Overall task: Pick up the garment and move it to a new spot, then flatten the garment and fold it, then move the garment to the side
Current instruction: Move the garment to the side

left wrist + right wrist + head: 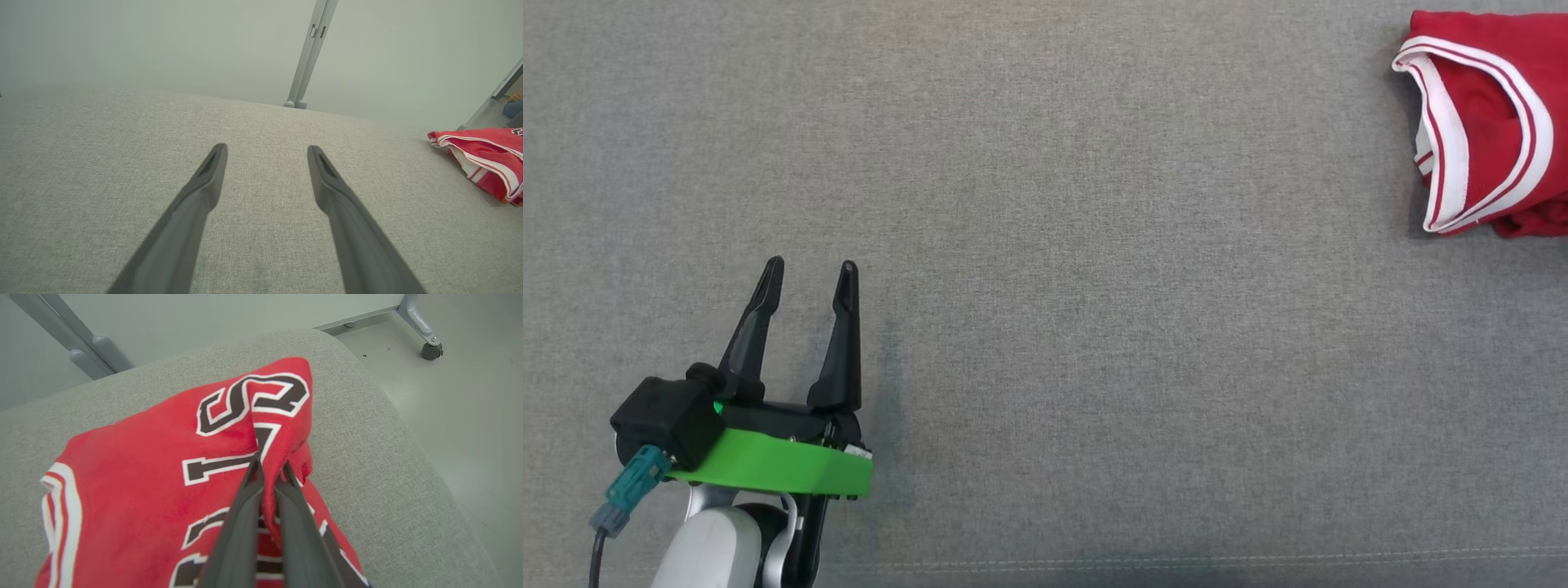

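A grey woven cushion lay under the left gripper; beyond it a grey post stood against a pale wall. Right of the right gripper, a castor sat on pale floor.

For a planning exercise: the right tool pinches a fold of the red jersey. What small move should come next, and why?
Probably open the right tool: it is shut on a fold of the red jersey, which lies bunched on the cushion, while the left tool hovers open.
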Robot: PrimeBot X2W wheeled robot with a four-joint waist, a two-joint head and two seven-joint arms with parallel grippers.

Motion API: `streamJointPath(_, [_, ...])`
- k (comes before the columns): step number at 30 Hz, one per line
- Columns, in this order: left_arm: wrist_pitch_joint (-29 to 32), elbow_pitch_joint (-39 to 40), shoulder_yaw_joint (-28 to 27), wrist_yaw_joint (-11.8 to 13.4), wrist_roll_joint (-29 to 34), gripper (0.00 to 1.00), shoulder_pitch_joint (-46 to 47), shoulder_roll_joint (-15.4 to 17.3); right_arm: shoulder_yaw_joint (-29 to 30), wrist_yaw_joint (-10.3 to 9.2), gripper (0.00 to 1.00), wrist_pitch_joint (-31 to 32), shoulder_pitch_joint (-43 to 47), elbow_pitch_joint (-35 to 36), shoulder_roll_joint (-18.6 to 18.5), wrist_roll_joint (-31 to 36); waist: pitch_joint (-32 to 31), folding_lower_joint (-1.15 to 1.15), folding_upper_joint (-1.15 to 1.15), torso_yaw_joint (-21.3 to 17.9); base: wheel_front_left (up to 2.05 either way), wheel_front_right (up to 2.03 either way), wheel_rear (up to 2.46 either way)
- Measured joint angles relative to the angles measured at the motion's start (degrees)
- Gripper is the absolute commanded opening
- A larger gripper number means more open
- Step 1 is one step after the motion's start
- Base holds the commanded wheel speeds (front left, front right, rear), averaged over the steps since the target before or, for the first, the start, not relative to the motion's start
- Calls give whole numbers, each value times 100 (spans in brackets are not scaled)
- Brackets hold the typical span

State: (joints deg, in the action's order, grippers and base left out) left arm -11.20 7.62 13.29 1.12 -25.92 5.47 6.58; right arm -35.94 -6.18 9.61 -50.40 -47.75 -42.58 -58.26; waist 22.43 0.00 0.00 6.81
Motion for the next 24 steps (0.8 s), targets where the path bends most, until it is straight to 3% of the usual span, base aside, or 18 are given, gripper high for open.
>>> streamJointPath(4, [32,59,11,0,26,100,76,9,20,-5,0,-132,0,-133,38,0,79,0,0,-106,0,0,0])
streamJointPath(5, [42,63,14,0,47,100,92,10,31,-7,9,-198,0,-169,54,3,94,0,0,-132,0,0,0])
streamJointPath(7, [57,85,27,0,48,100,108,10,53,-8,61,-333,-3,-226,76,35,119,0,0,-177,0,0,0])
streamJointPath(8, [58,91,40,-1,49,100,109,10,57,-19,100,-388,-8,-257,80,53,129,0,0,-200,0,0,0])
streamJointPath(24, [114,119,119,0,98,100,176,10,38,-52,100,-816,-80,-698,130,286,103,0,0,-320,0,0,0])
